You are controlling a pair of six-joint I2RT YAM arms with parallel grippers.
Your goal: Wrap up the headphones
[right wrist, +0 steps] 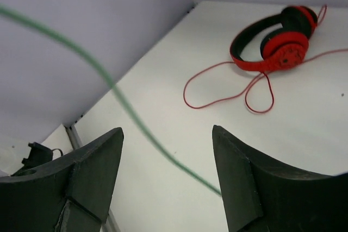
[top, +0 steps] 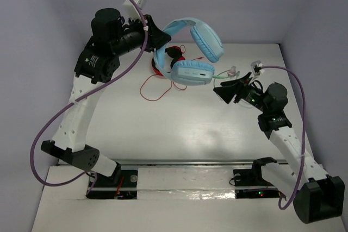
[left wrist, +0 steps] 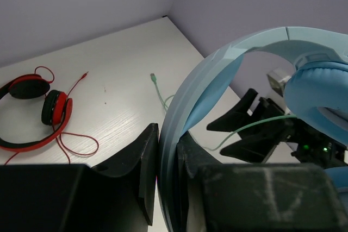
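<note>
While my left pincer (left wrist: pixel 166 156) is clamping the wide headband of the light-blue headphones (top: pixel 193 73) and holding them up above the white table (top: pixel 179 134) near the red-and-black headphones (right wrist: pixel 272 44), my right pincer (right wrist: pixel 167 134) is standing open with the pale green cable (right wrist: pixel 136 113) passing between its fingers.

Small red-and-black headphones (right wrist: pixel 283 52) lie flat on the white table (right wrist: pixel 304 139).
</note>
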